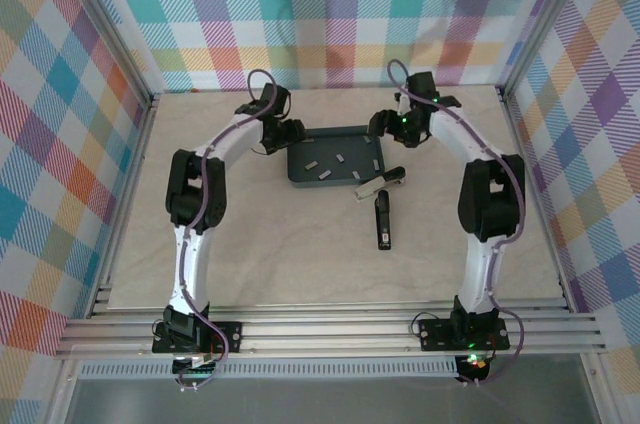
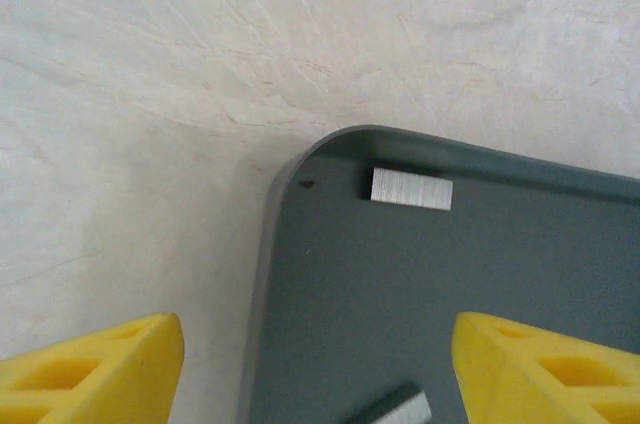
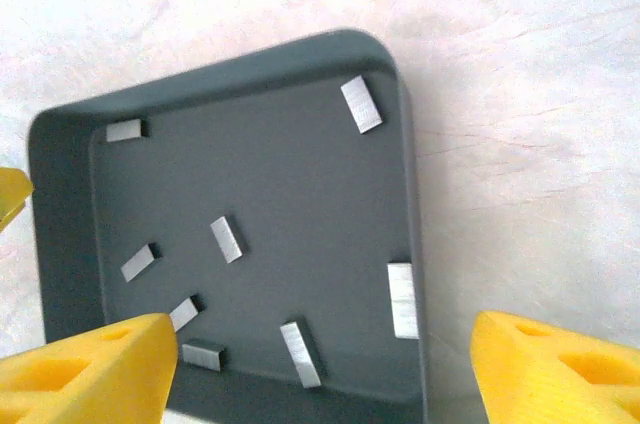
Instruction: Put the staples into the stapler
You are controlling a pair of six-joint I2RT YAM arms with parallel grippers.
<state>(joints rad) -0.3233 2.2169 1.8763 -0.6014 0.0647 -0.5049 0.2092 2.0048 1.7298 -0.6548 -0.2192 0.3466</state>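
Several short silver staples (image 3: 227, 239) lie scattered in a dark grey tray (image 3: 60, 204). Seen from above, the tray (image 1: 335, 180) sits mid-table. The black stapler (image 1: 383, 224) lies just in front of its right corner, with its silver top arm (image 1: 381, 182) swung open. My left gripper (image 2: 318, 344) hovers open over the tray's far left corner, one staple strip (image 2: 411, 189) ahead of it and another (image 2: 395, 411) near the bottom edge. My right gripper (image 3: 322, 344) hangs open above the tray's right side, where a strip (image 3: 402, 299) rests against the wall. Nothing sits between either pair of yellow fingers (image 3: 90, 369).
The tray and stapler rest on a pale beige tabletop (image 1: 300, 264) enclosed by checked walls. Both arms reach in from the near edge, the left gripper (image 1: 288, 134) and right gripper (image 1: 382, 128) flanking the tray's far corners.
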